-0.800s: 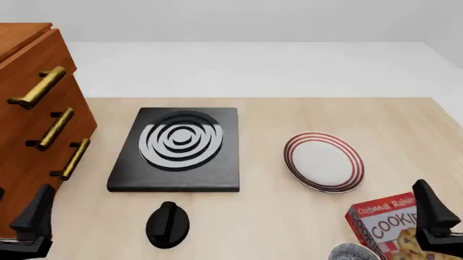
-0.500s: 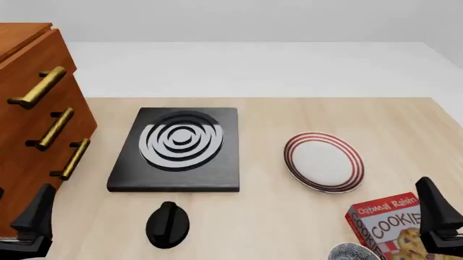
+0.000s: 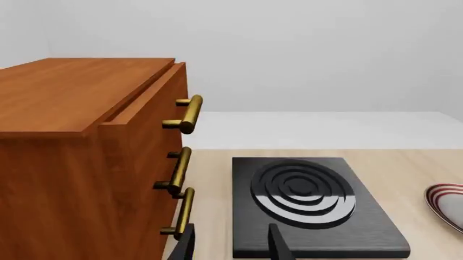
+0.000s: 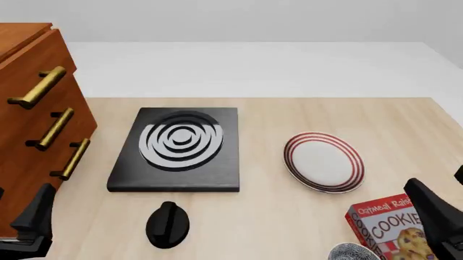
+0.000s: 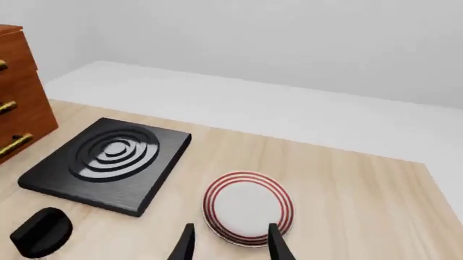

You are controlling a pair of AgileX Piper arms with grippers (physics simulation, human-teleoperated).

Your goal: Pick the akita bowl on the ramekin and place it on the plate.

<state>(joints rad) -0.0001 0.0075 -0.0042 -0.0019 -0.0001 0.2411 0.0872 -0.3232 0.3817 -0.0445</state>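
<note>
The akita bowl (image 4: 352,252) is a small grey-speckled bowl at the front view's bottom edge, right of centre, partly cut off. The ramekin under it does not show. The plate (image 4: 323,162), white with red rings, lies on the table farther away, also seen in the right wrist view (image 5: 248,206) and at the edge of the left wrist view (image 3: 448,203). My right gripper (image 5: 230,244) is open and empty, its fingers (image 4: 430,214) right of the bowl. My left gripper (image 3: 231,246) is open and empty at the front left, one finger (image 4: 34,216) showing.
A red cookie box (image 4: 391,222) stands right beside the bowl, between it and the right gripper. A black square slab with white rings (image 4: 179,149) lies mid-table, with a black knob (image 4: 168,224) in front of it. A wooden drawer cabinet (image 4: 36,124) lines the left side.
</note>
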